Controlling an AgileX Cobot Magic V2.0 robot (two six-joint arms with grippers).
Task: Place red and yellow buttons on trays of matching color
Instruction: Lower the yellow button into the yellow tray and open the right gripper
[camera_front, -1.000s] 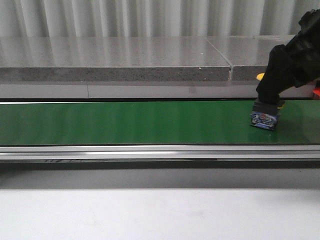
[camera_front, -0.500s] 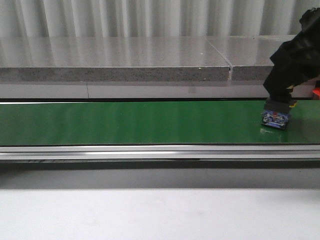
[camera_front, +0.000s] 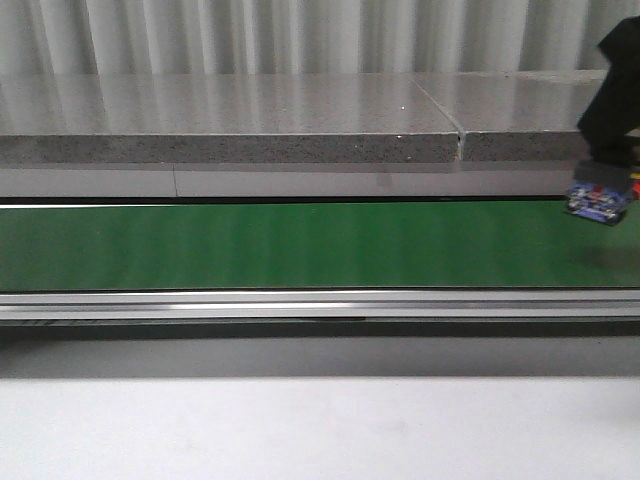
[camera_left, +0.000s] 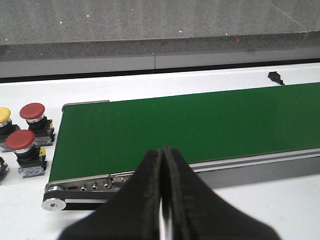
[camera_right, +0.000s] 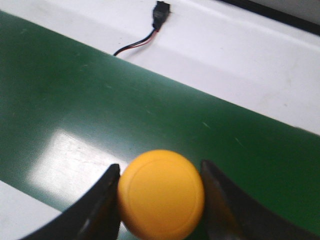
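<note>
Here, your right gripper clamped on a yellow button, lifted above the green belt at its right end, left gripper fingers pressed together, holding nothing.

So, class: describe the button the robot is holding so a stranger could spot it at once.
Find the long green belt and follow it to its right end. There the right gripper holds a button above it. Its round cap is yellow; two buttons by the belt's other end are red-capped.

Lighting: bright overhead, glare patch on green belt; yellow button soft-focused; front view slightly blurred.
</note>
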